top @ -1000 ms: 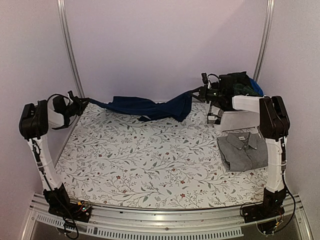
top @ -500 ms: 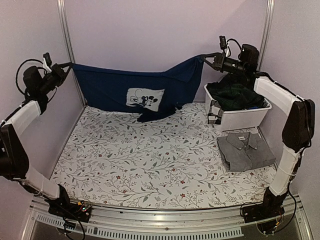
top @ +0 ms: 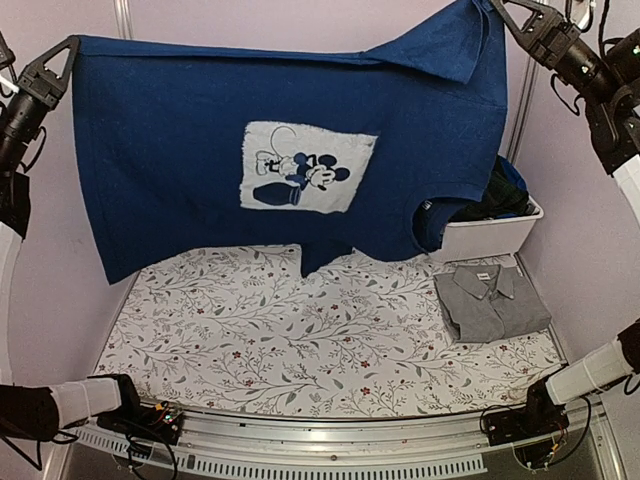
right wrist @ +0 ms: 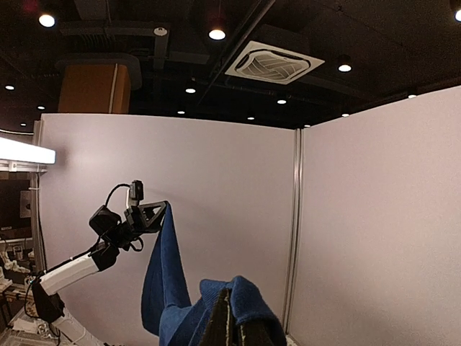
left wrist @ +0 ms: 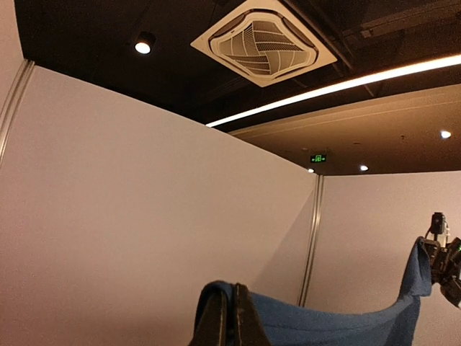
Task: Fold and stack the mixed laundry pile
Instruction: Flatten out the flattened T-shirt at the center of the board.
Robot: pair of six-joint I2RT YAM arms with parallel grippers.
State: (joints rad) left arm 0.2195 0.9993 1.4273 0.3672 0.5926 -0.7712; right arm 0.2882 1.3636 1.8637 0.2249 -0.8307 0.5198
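Observation:
A navy blue T-shirt [top: 200, 150] with a white cartoon-mouse patch hangs spread wide in the air above the table. My left gripper [top: 71, 44] is shut on its top left corner, and my right gripper [top: 497, 6] is shut on its top right corner. In the left wrist view the shut jaws [left wrist: 232, 290] pinch blue cloth [left wrist: 324, 324]. The right wrist view shows its jaws [right wrist: 229, 297] wrapped in the same cloth [right wrist: 162, 288]. A folded grey collared shirt [top: 492, 300] lies at the right of the table. A dark green garment [top: 505, 192] sits in the bin.
A white plastic bin [top: 490, 235] stands at the back right, partly behind the hanging shirt's hem. The floral table cloth [top: 300, 330] covers the table. Booth walls and metal posts close in the back and both sides.
Both arms have swung upward, lifting the navy shirt from the back of the table. It now hangs high and fully spread, with its print facing the camera.

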